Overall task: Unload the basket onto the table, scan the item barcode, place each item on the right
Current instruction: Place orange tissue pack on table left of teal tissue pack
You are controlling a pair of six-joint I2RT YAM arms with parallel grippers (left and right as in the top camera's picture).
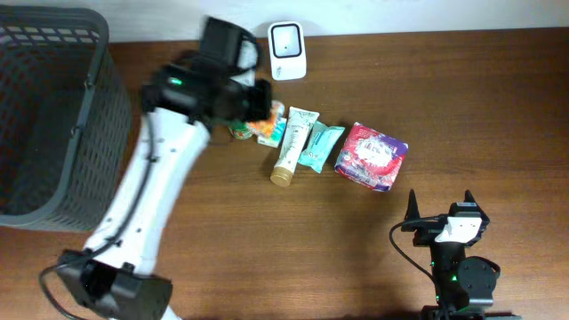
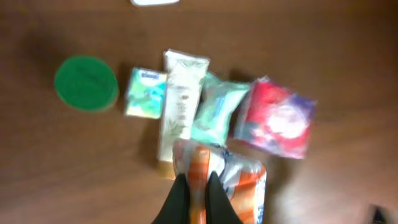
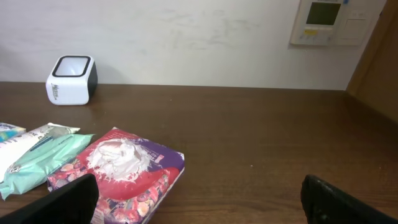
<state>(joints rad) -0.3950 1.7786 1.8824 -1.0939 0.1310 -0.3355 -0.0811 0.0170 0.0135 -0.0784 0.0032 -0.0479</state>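
My left gripper [image 2: 198, 182] is shut on an orange-and-white packet [image 2: 239, 180] and holds it above the row of goods on the table. In the overhead view the left gripper [image 1: 252, 98] hangs just left of and below the white barcode scanner [image 1: 287, 51], with a bit of the orange packet [image 1: 260, 110] showing under it. No barcode can be made out on the blurred packet. My right gripper [image 1: 442, 206] rests near the table's front right, open and with nothing in it; seen from the wrist, the right gripper [image 3: 199, 180] faces the scanner [image 3: 71, 79] far off to the left.
On the table lie a green-lidded can [image 2: 86, 83], a small tissue pack [image 2: 145, 92], a cream tube [image 1: 293, 142], a teal wipes pack [image 1: 318, 147] and a red-purple pack [image 1: 372, 156]. A dark mesh basket [image 1: 53, 116] stands at the left edge.
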